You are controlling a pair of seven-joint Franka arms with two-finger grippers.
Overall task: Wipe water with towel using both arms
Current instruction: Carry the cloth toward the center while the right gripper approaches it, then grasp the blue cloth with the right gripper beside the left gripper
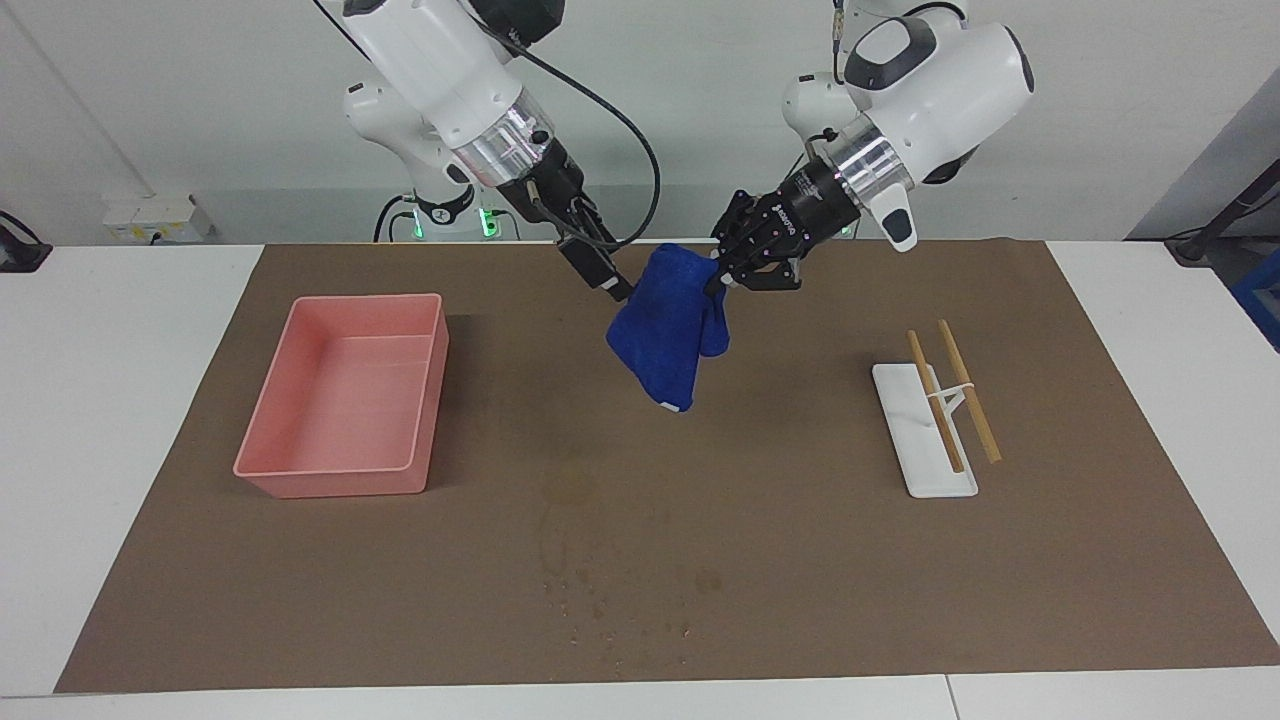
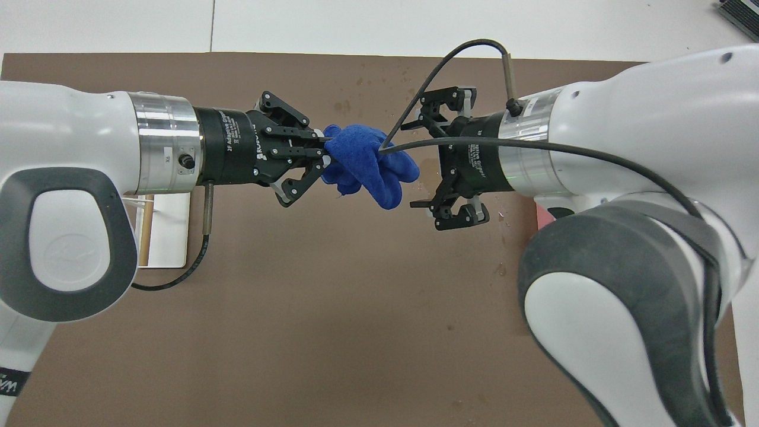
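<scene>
The deep-blue towel [image 1: 665,335] hangs bunched in the air over the brown mat's middle, close to the robots' edge. My left gripper [image 1: 733,272] is shut on its upper corner. From above, the towel [image 2: 367,163] lies between both hands, with the left gripper [image 2: 324,156] at one end. My right gripper [image 1: 615,288] is open, and its fingertips reach the towel's other upper edge. In the overhead view the right gripper [image 2: 424,159] spreads its fingers wide around that end. The water [image 1: 575,520] shows as faint blotches and drops on the mat farther from the robots; from above, a few drops of water [image 2: 409,80] show past the hands.
A pink tray [image 1: 340,400] sits on the mat toward the right arm's end. A white stand with two wooden sticks [image 1: 930,430] lies toward the left arm's end. The brown mat [image 1: 850,570] covers most of the white table.
</scene>
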